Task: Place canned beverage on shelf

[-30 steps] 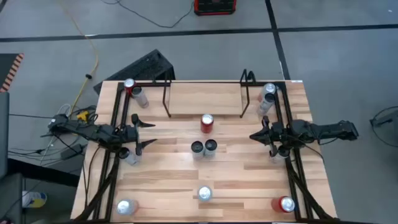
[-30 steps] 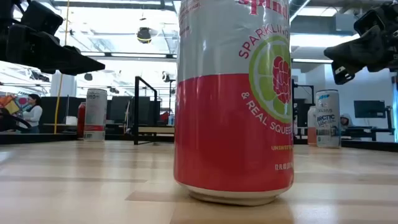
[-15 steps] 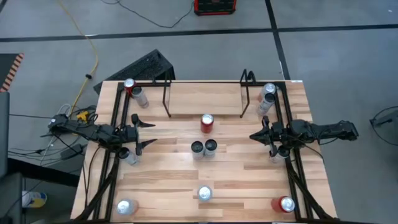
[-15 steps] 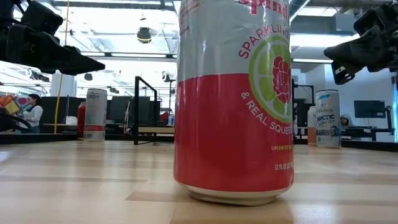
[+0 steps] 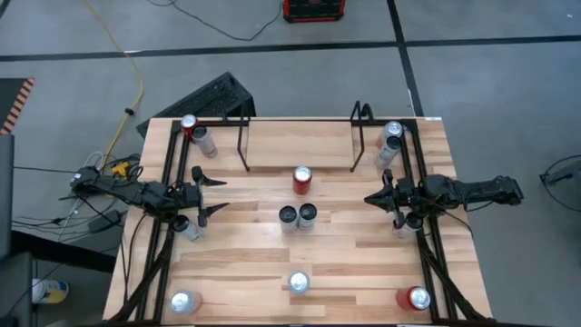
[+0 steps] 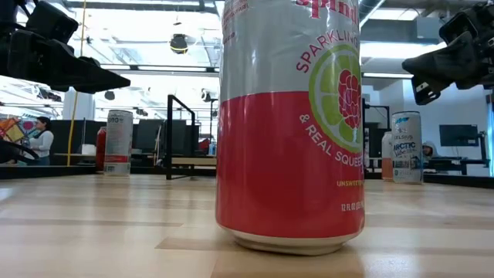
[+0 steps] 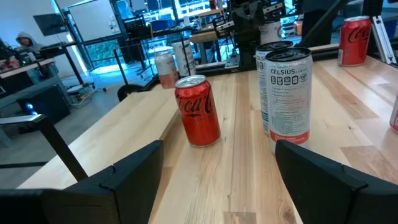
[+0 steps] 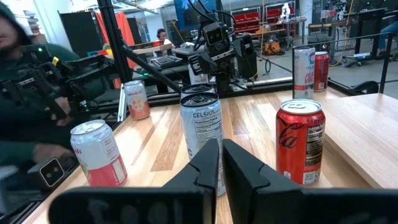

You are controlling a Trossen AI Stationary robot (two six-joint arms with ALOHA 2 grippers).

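Wooden desk (image 5: 272,263) carried everything, black tubular rails (image 5: 163,182) running along its left and right edges. The shelf (image 5: 300,143), thin black uprights around a light wood board, stood at the middle of the far edge with no can on it. Left arm reached in over the left edge, its hand (image 5: 201,193) held above the desk with fingers (image 7: 134,171) parted and nothing between them. Right arm reached in over the right edge, its hand (image 5: 383,198) closed and empty, fingertips (image 8: 214,163) nearly touching. Red cola can (image 5: 302,179) stood upright just in front of the shelf, near the desk's centre. Two tall white cans (image 5: 298,215) stood touching side by side, just nearer the front edge than the red one. A pink-and-white sparkling water can (image 6: 289,123) stood upright close to the middle of the front edge, filling the low view. Other cans stood near each of the four corners, a red can (image 5: 417,298) at the front right corner among them.
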